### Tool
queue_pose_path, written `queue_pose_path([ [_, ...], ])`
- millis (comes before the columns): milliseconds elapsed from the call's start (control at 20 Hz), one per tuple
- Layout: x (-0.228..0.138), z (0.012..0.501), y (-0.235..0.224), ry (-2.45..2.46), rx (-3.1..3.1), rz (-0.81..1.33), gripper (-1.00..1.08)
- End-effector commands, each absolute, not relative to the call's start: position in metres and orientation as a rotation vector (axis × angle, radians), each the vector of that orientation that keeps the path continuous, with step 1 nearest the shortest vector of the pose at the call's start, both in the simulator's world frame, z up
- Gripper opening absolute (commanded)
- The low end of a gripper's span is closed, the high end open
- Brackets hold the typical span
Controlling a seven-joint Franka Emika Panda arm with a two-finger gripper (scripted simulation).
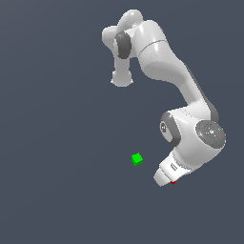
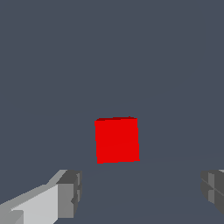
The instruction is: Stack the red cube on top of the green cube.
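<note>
Looking through the wrist view, I see the red cube (image 2: 117,140) a little below the middle of the frame, lying flat on the dark grey table (image 2: 112,52). Its front face is fully visible and nothing touches it. The two fingers (image 2: 70,192) of the end effector (image 2: 142,190) appear in the lower corners of this frame, one at the lower left and one at the lower right, wide apart from each other. The cube sits in the space between them but further up in the picture, so the end effector is released and grips nothing.

In the exterior view the red cube (image 1: 173,181) is almost hidden; I can see only a small red spot at the lower right of the frame, just under the tip of the white end effector (image 1: 164,179). The green cube (image 1: 137,159) lies on the table (image 1: 57,143) a bit to the left and slightly higher in the frame, near the end effector but apart from it and from the red cube. The white arm (image 1: 162,57) bends from the upper middle of the frame down to the lower right.
</note>
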State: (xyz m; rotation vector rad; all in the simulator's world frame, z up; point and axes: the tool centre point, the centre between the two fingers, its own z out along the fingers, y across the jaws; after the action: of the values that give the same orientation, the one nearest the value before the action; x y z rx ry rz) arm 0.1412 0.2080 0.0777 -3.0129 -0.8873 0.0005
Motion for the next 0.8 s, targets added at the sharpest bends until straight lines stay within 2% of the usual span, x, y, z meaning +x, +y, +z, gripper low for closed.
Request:
queue_pose_path([
  [0, 0.144, 0.075, 0.215, -0.916, -3.005, 0.000, 1.00],
  [750, 0.149, 0.070, 0.231, -0.972, -2.988, 0.000, 1.00],
])
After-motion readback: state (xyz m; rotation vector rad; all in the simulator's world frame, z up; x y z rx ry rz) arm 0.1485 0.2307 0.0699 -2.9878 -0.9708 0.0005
